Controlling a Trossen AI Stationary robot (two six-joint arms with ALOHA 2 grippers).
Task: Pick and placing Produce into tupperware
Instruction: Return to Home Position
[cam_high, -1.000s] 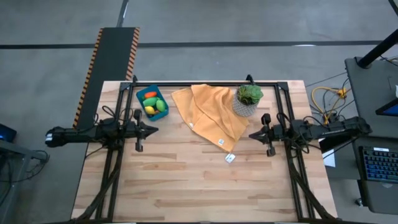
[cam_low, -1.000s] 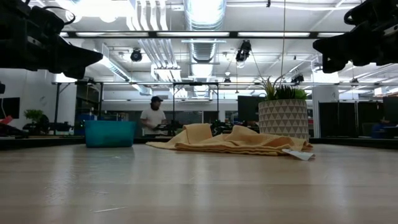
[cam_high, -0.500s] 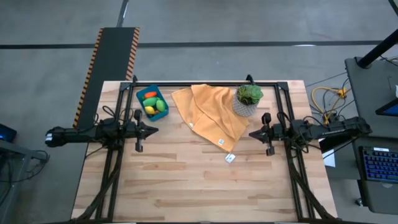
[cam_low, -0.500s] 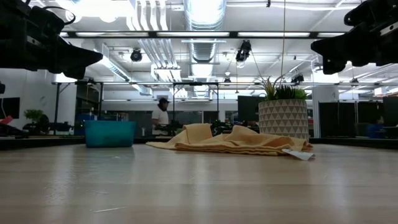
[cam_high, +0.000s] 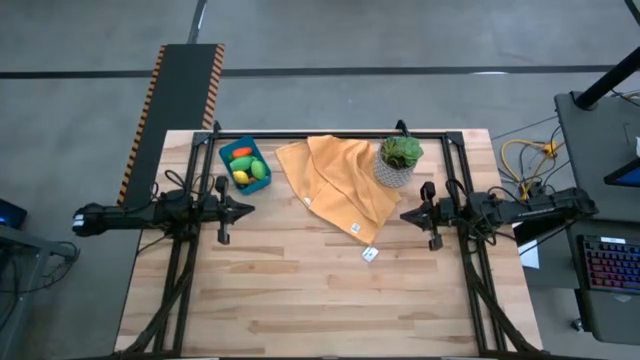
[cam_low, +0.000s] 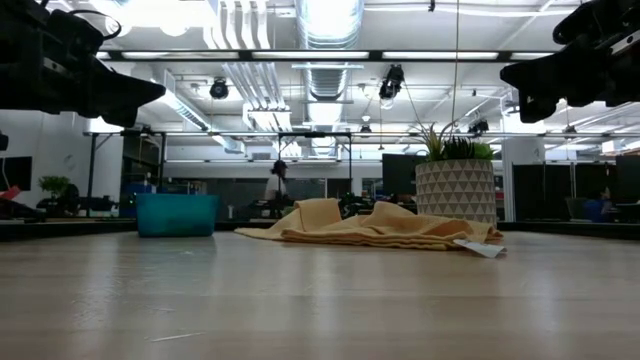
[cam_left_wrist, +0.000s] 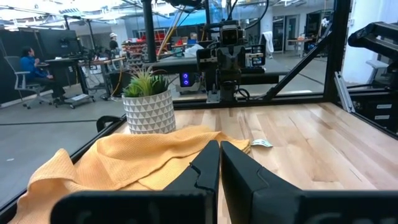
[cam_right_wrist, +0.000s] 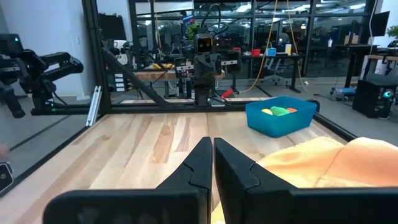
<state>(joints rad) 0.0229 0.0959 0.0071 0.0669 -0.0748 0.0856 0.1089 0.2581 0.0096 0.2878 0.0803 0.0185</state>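
Moving since a moment ago: only a person (cam_low: 277, 190) far back in the room, now a step more to the right in the low view. Same spots as before for both arms and for all things on the worktop (cam_high: 320, 300).

At the left side, up off the wood: the left end effector (cam_high: 248, 209), fingers pressed together, holding nothing. At the right side, just the same: the right end effector (cam_high: 405, 215), pinched closed, nothing in it. Pointing at each other across the middle, well apart. Looks like a resting pose, kept clear of everything, likely because of a finished job.

Near the back left corner: the tupperware (cam_high: 245, 165), close to the orange cloth (cam_high: 340, 185). Inside it: the produce (cam_high: 248, 170), orange, yellow and green bits packed close. No loose pieces to see on the bare wood. Probably placed there for easy reach by the left arm.

Long side of the tupperware running mostly front to back, tipped a little, far end leaning left. Flat on its bottom, open side up, ready for dropping things in. At the right edge of the cloth, well apart from the tupperware: a potted plant (cam_high: 398, 158).
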